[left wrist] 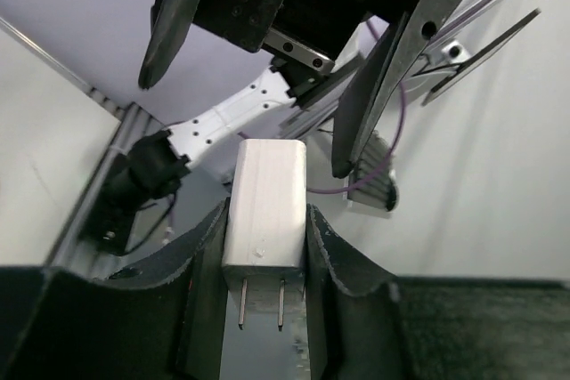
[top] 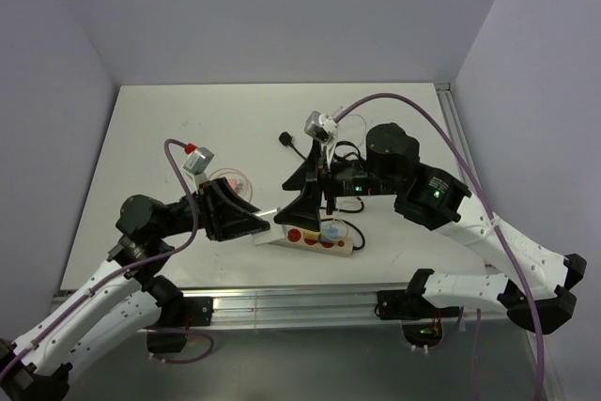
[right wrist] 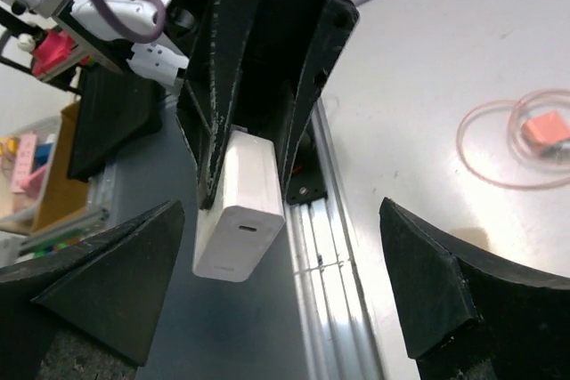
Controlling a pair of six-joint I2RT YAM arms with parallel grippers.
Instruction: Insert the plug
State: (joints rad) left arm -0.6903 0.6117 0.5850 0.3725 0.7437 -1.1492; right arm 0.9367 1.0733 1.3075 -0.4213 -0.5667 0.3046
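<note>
A white charger plug (left wrist: 265, 206) with two metal prongs is clamped between my left gripper's (left wrist: 265, 222) black fingers, held in the air. In the right wrist view the plug (right wrist: 239, 220) shows its USB port end sticking out of the left gripper (right wrist: 258, 86). My right gripper (right wrist: 280, 220) is open and empty, its fingers spread wide to either side of the plug without touching it. In the top view the left gripper (top: 255, 223) and right gripper (top: 293, 196) meet just above the white power strip (top: 315, 235) with red sockets, which lies on the table.
A coil of clear cable with a pink piece (top: 233, 181) lies behind the left gripper; it also shows in the right wrist view (right wrist: 543, 131). A black plug and cord (top: 286, 140) lie further back. The metal rail (top: 300, 302) runs along the table's near edge.
</note>
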